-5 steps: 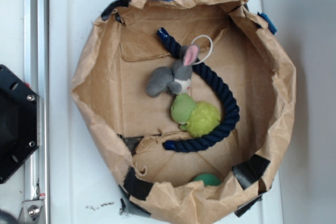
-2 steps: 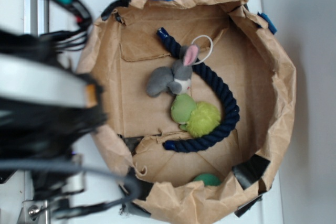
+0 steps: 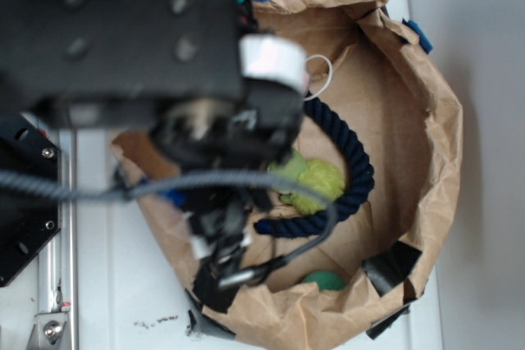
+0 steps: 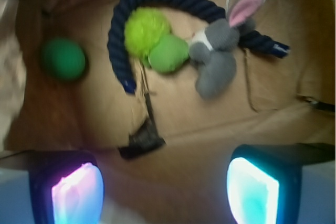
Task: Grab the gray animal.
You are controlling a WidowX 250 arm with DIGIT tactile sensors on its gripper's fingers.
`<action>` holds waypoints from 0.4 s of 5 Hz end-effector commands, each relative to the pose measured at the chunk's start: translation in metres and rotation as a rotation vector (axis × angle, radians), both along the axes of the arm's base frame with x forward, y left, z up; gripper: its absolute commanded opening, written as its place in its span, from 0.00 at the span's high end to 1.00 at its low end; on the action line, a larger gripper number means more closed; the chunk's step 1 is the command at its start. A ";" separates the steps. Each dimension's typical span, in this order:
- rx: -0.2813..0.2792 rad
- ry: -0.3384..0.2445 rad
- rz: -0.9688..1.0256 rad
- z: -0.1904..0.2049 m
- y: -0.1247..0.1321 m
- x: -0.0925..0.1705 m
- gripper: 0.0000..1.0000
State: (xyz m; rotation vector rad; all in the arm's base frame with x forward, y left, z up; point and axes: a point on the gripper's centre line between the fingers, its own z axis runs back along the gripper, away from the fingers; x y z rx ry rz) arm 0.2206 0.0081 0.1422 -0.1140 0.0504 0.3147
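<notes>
I have the gripper (image 4: 165, 190) spread wide and empty, hovering short of the toys. Farther in, the gray rabbit (image 4: 218, 59) lies against the green plush (image 4: 152, 43), draped over the dark rope (image 4: 157, 1).

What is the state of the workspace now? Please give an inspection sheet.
Surface: crumpled brown paper bin on a white top.
Job's things: gray plush rabbit lies free, touching the green plush, over the rope.
Clutter: lime-green plush toy, navy rope, green ball, white ring.
Grippers: gripper open, above the bin floor, holding nothing.
Cables: gray cable trails from the arm.
Surroundings: black base outside the bin.
</notes>
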 end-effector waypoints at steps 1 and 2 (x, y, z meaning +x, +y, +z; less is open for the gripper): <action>0.056 -0.241 0.098 -0.012 0.019 0.026 0.00; 0.125 -0.277 0.119 -0.028 0.026 0.035 0.00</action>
